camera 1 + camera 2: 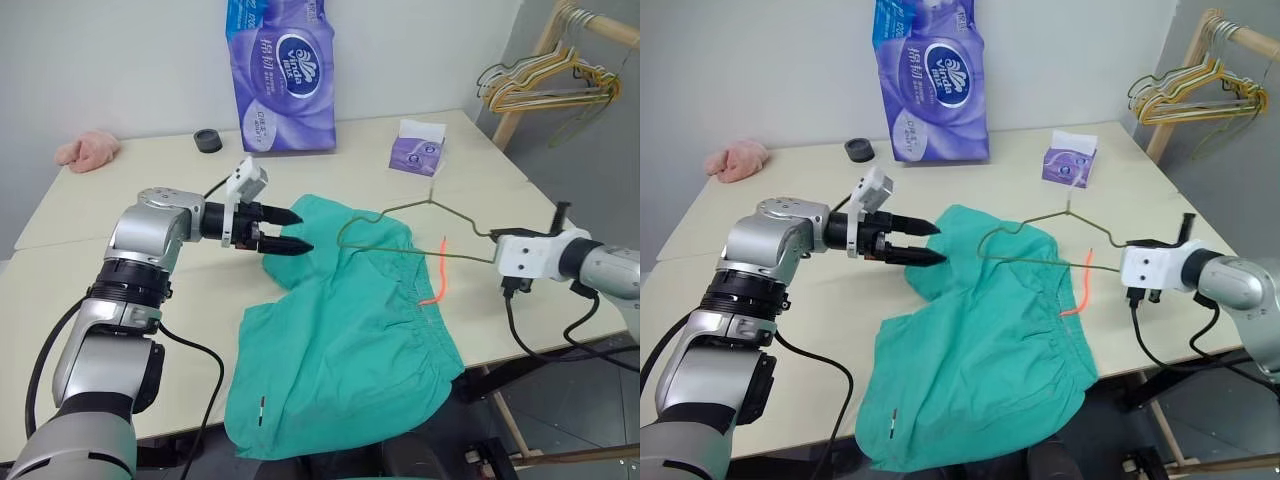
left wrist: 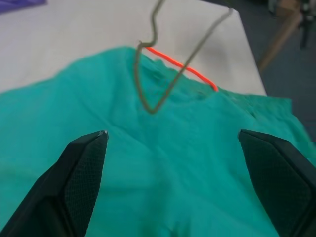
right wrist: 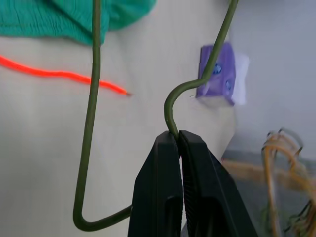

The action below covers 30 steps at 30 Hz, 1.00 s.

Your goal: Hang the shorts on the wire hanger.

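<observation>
Teal shorts are lying spread on the table just beneath and beyond your left gripper, which is hovering with its jaws spread wide and gripping nothing. Your right gripper is pinching its fingers tight on the wire hanger at one shoulder end, holding the frame lifted so its far end is reaching over the waistband toward the left gripper. An orange drawstring is trailing off the waistband close beside the right gripper. Farther past it, a purple tissue box is sitting on the table, and beyond that a bunch of hangers is hanging on a wooden rack.
</observation>
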Tool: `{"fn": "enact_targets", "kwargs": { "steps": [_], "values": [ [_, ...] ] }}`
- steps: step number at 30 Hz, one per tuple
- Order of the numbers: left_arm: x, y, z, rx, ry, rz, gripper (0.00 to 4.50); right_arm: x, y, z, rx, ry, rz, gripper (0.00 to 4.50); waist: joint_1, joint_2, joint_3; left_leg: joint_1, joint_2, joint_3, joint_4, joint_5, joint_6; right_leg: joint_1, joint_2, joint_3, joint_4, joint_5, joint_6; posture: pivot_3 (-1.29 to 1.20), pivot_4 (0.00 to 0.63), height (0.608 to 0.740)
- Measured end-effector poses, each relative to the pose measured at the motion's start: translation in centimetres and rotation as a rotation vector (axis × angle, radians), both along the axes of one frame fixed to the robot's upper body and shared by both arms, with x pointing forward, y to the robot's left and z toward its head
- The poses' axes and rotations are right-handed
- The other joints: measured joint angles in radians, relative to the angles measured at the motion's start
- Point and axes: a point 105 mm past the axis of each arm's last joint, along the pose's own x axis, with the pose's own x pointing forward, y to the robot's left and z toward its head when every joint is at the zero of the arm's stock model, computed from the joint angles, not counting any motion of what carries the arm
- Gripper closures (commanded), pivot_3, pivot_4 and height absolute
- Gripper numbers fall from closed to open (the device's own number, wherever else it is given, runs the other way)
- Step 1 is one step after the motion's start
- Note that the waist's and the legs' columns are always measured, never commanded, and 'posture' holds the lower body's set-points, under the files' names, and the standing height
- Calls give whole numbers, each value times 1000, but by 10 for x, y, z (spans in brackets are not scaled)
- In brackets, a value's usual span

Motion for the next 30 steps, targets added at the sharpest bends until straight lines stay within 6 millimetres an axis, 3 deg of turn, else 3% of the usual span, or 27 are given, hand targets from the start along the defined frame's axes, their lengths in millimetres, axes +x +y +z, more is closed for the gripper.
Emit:
{"fn": "enact_targets", "kwargs": {
  "steps": [7, 13, 16, 30],
  "values": [
    [-3, -9, -12, 56, 2, -59, 32, 0, 44, 0, -10, -58, 202, 4498, -1, 0, 0, 0, 0, 0, 1, 0, 0, 0, 0, 0, 1, 2, -4, -192, 83, 740],
    [-14, -10, -40, 108, 57, -88, 32, 1, 58, 4, -2, -87, 251, 4498, -2, 0, 0, 0, 0, -1, 1, 0, 0, 0, 0, 1, 2, 3, -4, -197, 85, 740],
    [-20, -11, -45, 109, 78, -117, 32, 1, 59, 4, -4, -84, 253, 4498, -2, 0, 0, 0, 0, -2, 1, 0, 0, 0, 0, 0, 2, 3, -4, -201, 86, 740],
    [-27, -18, -47, 76, 122, -129, 4294, -2, 66, 3, 7, -75, 278, 4500, -3, 0, 0, 0, 0, -2, 1, 0, 0, 0, 0, 0, 2, 3, -4, -200, 89, 740]
  ]
}}
